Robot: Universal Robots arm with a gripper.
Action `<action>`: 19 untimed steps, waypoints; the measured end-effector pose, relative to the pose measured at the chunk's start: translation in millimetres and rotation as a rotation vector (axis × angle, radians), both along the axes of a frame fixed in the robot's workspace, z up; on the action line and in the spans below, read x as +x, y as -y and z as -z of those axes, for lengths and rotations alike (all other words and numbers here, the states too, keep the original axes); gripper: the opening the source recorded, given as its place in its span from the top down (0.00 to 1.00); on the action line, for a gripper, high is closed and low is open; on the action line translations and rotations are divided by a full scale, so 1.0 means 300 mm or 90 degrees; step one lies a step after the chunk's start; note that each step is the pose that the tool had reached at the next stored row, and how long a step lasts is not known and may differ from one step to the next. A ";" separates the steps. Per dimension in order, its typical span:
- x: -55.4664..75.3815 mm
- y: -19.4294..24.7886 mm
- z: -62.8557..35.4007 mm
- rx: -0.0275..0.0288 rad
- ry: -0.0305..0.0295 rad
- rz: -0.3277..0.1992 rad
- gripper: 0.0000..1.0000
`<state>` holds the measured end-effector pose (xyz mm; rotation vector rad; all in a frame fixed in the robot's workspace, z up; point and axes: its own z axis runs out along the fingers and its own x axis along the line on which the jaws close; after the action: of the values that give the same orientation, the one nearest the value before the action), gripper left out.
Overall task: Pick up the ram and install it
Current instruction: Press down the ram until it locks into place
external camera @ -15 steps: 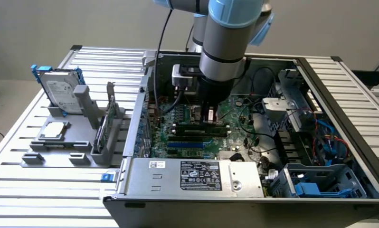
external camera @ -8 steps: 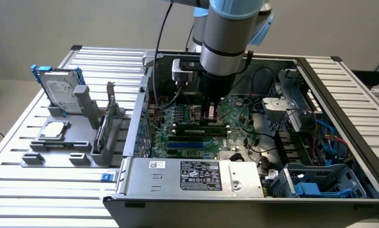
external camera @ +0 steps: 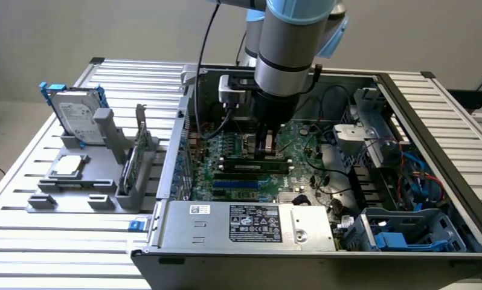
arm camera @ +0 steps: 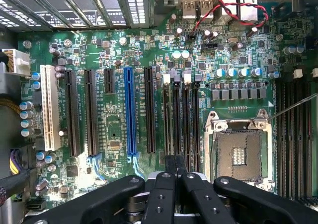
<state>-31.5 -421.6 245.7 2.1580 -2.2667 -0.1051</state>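
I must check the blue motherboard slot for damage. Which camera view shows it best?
The wrist view: it faces the blue slot squarely, end to end. The exterior view shows it at a slant, as a thin strip.

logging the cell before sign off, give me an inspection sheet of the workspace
surface: slatted metal table, open computer case on it
job's things: ram lying along a motherboard slot, under the pincer
clutter: hard drive and card upright in grey holder
grippers: pincer shut, low over the slots; contact with ram unclear
cables: red-black wires, blue cables inside case
surroundings: plain wall
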 end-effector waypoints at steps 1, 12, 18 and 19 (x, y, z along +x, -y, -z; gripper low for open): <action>0.000 0.000 0.000 0.0000 0.0000 0.000 0.89; 0.000 -0.002 0.005 0.0001 0.0021 0.000 0.89; -0.006 -0.008 0.032 0.0002 0.0089 0.000 0.89; -0.008 -0.009 0.033 0.0001 0.0090 0.000 0.89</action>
<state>-33.7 -418.9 235.8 2.1657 -2.2743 -0.0903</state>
